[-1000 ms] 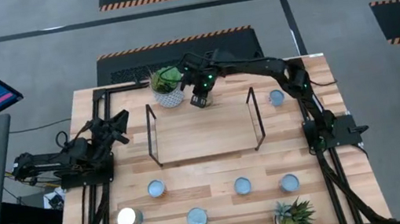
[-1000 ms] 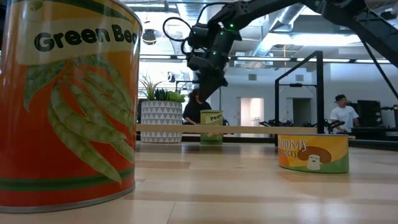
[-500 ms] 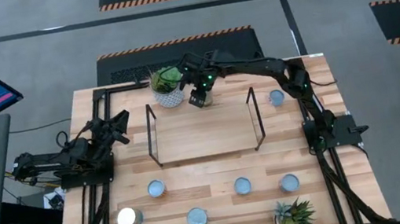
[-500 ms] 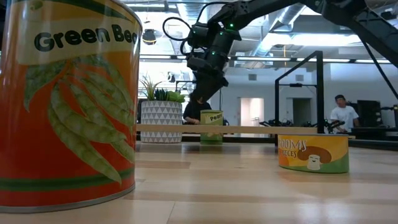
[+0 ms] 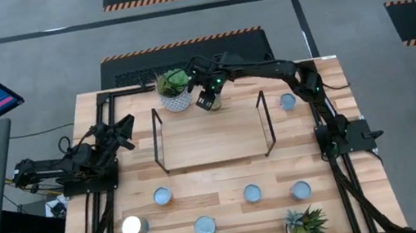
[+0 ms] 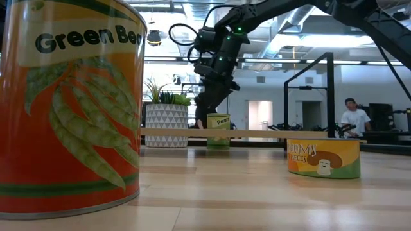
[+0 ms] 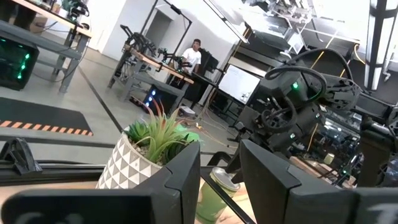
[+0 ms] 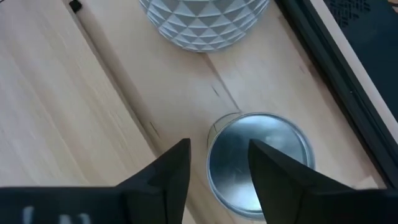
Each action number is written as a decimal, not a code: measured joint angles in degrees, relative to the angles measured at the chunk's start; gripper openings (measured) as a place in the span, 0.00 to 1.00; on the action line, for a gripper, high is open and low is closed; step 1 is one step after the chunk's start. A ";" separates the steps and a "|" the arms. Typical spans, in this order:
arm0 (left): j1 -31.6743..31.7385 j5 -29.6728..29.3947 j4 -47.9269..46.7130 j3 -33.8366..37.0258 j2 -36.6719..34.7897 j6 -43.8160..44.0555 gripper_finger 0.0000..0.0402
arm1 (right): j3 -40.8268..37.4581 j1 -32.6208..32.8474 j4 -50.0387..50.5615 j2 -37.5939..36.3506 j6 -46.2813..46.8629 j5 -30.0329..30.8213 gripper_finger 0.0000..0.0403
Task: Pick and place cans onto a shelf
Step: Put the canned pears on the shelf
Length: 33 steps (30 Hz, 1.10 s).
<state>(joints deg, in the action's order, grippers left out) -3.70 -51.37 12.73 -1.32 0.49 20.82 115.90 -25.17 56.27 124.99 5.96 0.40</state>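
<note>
A can (image 8: 258, 149) with a silvery top and a green label (image 6: 219, 125) stands upright on the wood by the far edge of the shelf (image 5: 212, 145), next to the white patterned pot (image 5: 174, 91). In the low view the shelf board (image 6: 270, 133) crosses in front of it. My right gripper (image 8: 217, 168) hangs open just above it, fingers pointing down, touching nothing (image 6: 209, 108). Several more cans stand on the table: one at the right (image 5: 287, 102), the others toward the near edge (image 5: 252, 193). My left gripper (image 5: 123, 129) waits open at the table's left.
The potted succulent (image 6: 166, 125) stands close beside the can. A spiky plant (image 5: 307, 226) is at the near right corner. A big green-beans can (image 6: 70, 109) and a mushrooms can (image 6: 323, 158) stand near the low camera. The shelf's black wire frames (image 5: 265, 124) rise at its short ends.
My right gripper has tipped a little over the green-labelled can, so its fingers point more steeply down than a second ago. The can has stayed where it stood.
</note>
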 joint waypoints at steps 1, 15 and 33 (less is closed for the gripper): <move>0.00 0.01 -0.02 0.00 0.00 0.00 0.26 | 0.00 0.00 -0.04 0.00 -0.41 0.00 0.45; 0.00 0.00 -0.01 0.00 0.00 0.00 0.26 | 0.02 0.76 0.26 0.00 -1.17 -0.06 0.45; -0.02 -0.01 0.49 0.00 -0.02 0.19 0.26 | 0.24 1.07 0.81 3.43 0.29 -0.20 0.40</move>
<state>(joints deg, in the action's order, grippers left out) -3.73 -51.37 13.23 -1.32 0.47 21.01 116.14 -24.10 57.08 128.42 6.25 0.21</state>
